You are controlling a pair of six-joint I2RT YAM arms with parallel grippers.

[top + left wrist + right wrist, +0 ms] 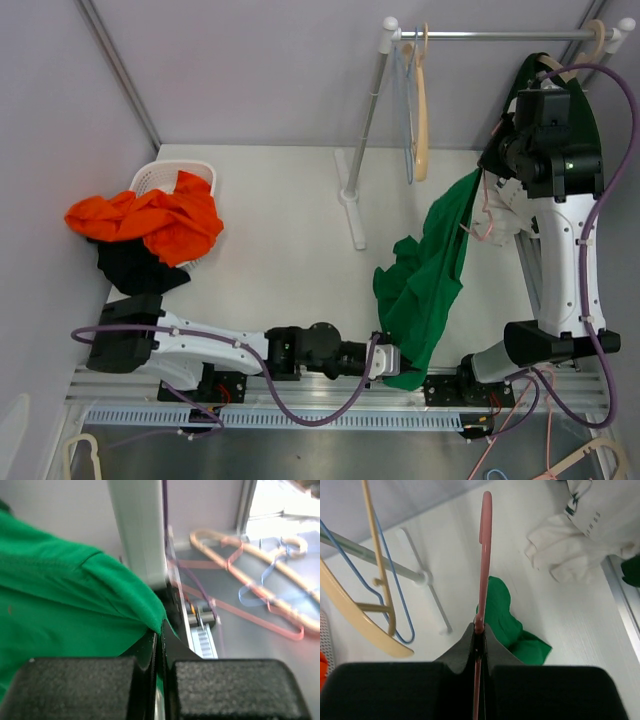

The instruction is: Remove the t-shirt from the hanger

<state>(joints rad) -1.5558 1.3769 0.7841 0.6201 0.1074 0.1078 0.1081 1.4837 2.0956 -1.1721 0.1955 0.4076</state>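
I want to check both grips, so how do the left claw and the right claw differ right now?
The left claw pinches an edge of the green shirt; the right claw pinches the pink hanger. The left claw is near the front; the right claw is farther back, toward the rack. Both are shut on something.

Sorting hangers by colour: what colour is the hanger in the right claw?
Pink; the hanger shows best in the right wrist view.
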